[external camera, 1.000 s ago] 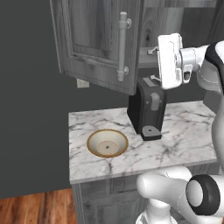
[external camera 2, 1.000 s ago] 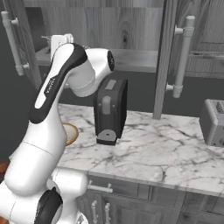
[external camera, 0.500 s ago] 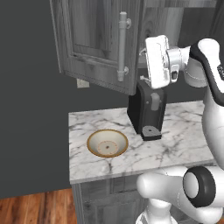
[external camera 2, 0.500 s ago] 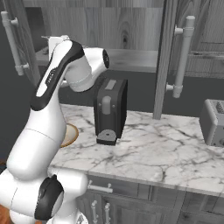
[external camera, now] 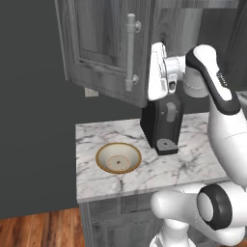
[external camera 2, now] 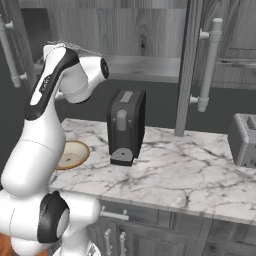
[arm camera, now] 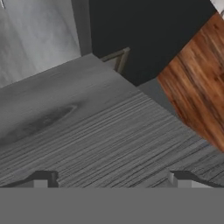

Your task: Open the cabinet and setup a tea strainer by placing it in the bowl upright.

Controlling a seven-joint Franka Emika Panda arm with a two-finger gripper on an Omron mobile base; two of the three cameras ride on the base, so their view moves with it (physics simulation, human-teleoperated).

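Your tool (arm camera: 112,179) sits w/ tips spread wide, nothing between them, facing wood grain inside the cabinet (external camera: 103,48), door swung out. Bowl (external camera: 118,157) is on the tabletop (external camera: 188,159) left of the coffee machine (external camera: 162,125).

You see the cabinet (external camera: 103,48) in dark grey wood grain. The bowl (external camera: 118,157) is cream, golden-tan rimmed, on a white grey-veined marble table (external camera: 193,154).

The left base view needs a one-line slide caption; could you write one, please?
White arm raised beside the open dark grey wood-grain cabinet door, above a cream, tan-rimmed bowl and black coffee machine on the marble counter.
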